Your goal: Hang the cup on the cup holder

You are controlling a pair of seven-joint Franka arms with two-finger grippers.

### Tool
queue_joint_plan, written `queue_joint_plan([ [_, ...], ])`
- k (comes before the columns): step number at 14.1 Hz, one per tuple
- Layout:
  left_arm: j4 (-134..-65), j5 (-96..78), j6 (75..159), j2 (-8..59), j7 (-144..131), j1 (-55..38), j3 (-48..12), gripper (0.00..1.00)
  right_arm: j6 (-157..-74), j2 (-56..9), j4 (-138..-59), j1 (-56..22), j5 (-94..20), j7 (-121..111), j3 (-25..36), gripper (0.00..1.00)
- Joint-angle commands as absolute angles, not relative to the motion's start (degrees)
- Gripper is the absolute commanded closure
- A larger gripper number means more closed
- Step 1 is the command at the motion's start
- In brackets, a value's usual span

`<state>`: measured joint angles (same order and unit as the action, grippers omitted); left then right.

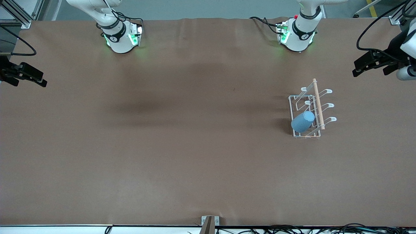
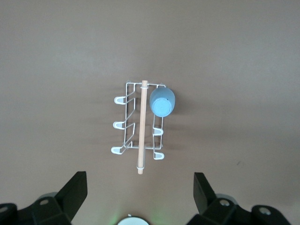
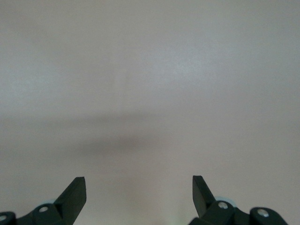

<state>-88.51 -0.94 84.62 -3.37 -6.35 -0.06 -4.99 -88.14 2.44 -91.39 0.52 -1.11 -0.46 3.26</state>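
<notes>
- Left gripper (image 1: 373, 66) hung wide open and empty over the table's left-arm end, near the rack (image 1: 311, 110).
- Cup (image 1: 303, 121) already sat tilted on the rack's prong nearest the camera.
- Right gripper (image 1: 24, 75) waited open at the right-arm end, well apart.

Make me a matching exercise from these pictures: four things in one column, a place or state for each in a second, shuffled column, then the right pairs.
Things
1. cup
2. cup holder
3. left gripper
4. right gripper

Places or states
A. white wire rack standing on the table toward the left arm's end
B. open and empty at the right arm's end of the table
C. light blue, hung on a prong at the rack's end nearer the front camera
D. open and empty, up at the left arm's end of the table

Pairs: 1-C, 2-A, 3-D, 4-B
</notes>
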Motion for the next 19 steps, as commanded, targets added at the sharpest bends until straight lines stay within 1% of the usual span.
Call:
queue_joint_plan([
  [1, -100.54, -1.41, 90.70, -12.12, -3.34, -0.53, -4.39, 0.00, -88.24, 2.37, -91.14, 0.53, -0.53, 0.26, 3.08, 0.00],
  [3, -100.46, -1.32, 89.92, -12.13, -3.34, -0.53, -4.92, 0.00, -88.07, 2.37, -91.05, 0.53, -0.53, 0.26, 3.08, 0.00],
  [7, -98.18, 1.40, 89.65, -10.12, -3.43, -0.79, -7.73, 0.00, -87.72, 2.46, -91.05, 0.53, -0.53, 0.18, 3.08, 0.00],
  [9, -95.81, 1.32, 89.56, -8.62, -3.60, -0.79, -7.91, 0.00, -87.72, 2.37, -91.05, 0.61, -0.53, 0.18, 3.08, 0.00],
  [12, -94.58, 1.41, 88.59, -8.26, -3.60, -0.18, -7.82, 0.00, -87.89, 2.37, -91.14, 0.61, -0.61, 0.18, 3.08, 0.00],
  [16, -94.48, 1.41, 88.42, -8.09, -3.52, -0.09, -7.73, 0.00, -87.89, 2.37, -91.14, 0.61, -0.62, 0.18, 3.08, 0.00],
  [19, -94.48, 0.79, 86.49, -8.00, -3.51, -0.09, -7.65, 0.00, -87.71, 2.37, -91.14, 0.62, -0.62, 0.18, 3.08, 0.00],
])
